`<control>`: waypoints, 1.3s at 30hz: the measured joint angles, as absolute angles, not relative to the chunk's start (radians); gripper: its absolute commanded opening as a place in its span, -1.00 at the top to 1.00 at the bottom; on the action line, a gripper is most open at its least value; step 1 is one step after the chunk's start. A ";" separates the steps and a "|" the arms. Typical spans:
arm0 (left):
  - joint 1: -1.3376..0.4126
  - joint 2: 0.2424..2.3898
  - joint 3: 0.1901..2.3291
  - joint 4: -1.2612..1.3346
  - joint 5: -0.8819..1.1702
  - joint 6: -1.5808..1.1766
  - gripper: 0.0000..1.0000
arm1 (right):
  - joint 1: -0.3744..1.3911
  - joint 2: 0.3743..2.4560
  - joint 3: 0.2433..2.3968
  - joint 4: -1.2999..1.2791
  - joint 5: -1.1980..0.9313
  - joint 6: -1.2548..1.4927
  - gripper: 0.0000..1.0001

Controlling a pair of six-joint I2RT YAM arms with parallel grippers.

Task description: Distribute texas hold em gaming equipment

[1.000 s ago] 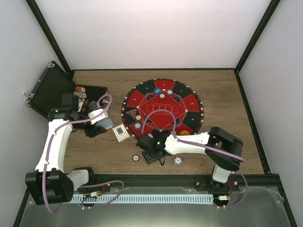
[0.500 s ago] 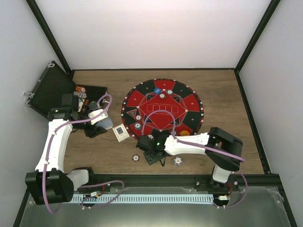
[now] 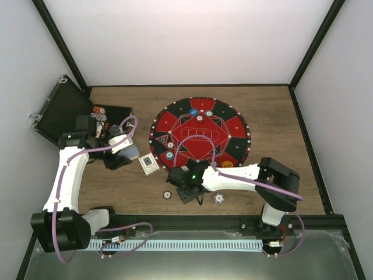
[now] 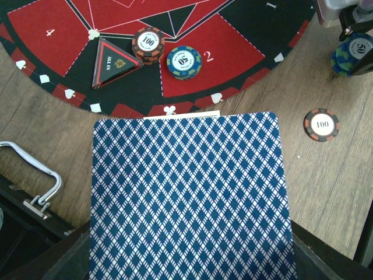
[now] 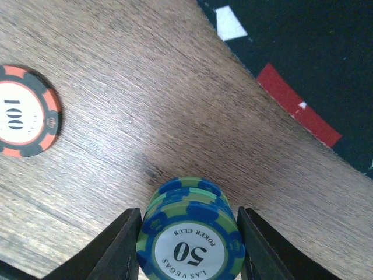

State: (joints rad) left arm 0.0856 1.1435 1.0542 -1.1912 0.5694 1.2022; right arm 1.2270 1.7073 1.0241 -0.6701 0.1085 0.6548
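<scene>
My left gripper (image 3: 126, 153) is shut on a stack of playing cards; their blue diamond backs (image 4: 186, 198) fill the lower left wrist view and hide the fingers. A small white card (image 3: 150, 163) pack lies on the wood beside it. My right gripper (image 3: 185, 190) is shut on a small stack of green-and-blue 50 chips (image 5: 189, 233), low over the wood just off the mat's near-left edge. An orange 100 chip (image 5: 23, 111) lies on the table to its left, and it also shows in the top view (image 3: 167, 194). A pale chip (image 3: 219, 199) lies to its right.
The round red-and-black mat (image 3: 233, 125) carries a 100 chip (image 4: 147, 44), a blue chip (image 4: 184, 61) and a triangular ALL IN marker (image 4: 113, 61). The open black case (image 3: 58, 111) with more chips stands at the far left; its metal latch (image 4: 41, 186) is near the cards.
My right gripper has closed on the chip stack. The left arm and its cards have not moved.
</scene>
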 measured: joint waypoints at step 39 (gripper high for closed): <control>0.086 1.143 1.054 -1.196 0.570 1.210 0.78 | 0.529 1.705 1.059 -0.609 0.159 0.411 0.34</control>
